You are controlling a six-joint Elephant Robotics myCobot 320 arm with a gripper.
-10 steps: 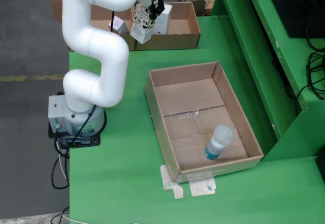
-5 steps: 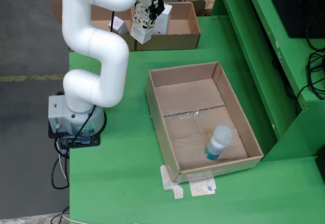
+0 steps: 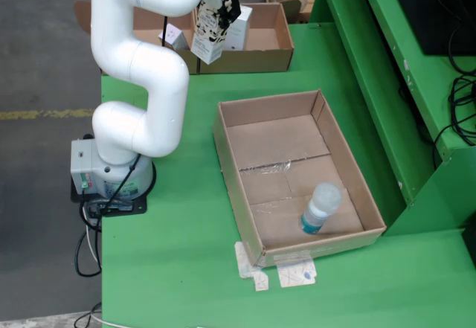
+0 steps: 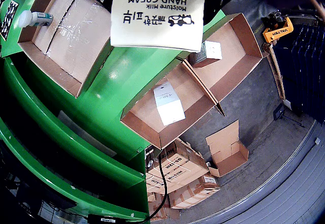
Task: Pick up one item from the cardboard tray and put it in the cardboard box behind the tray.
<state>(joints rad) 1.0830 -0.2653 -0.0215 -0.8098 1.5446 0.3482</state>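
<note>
My gripper (image 3: 217, 8) is shut on a white hand cream box (image 3: 209, 36) with black cow markings. It holds the box in the air over the front wall of the cardboard box (image 3: 264, 54) at the back of the table. In the gripper view the hand cream box (image 4: 158, 14) fills the top, with the cardboard box (image 4: 234, 61) below it. That box holds a white carton (image 4: 169, 102) and a smaller one (image 4: 207, 53). The cardboard tray (image 3: 348, 166) sits in the middle of the table with a clear bottle (image 3: 320, 207) standing in it. The same bottle (image 4: 34, 18) shows at the top left of the gripper view.
The arm's base (image 3: 110, 175) stands at the left table edge. A green raised shelf (image 3: 375, 60) runs along the right. A taped paper scrap (image 3: 290, 272) lies in front of the tray. More cardboard boxes (image 4: 180, 176) sit on the floor beyond the table.
</note>
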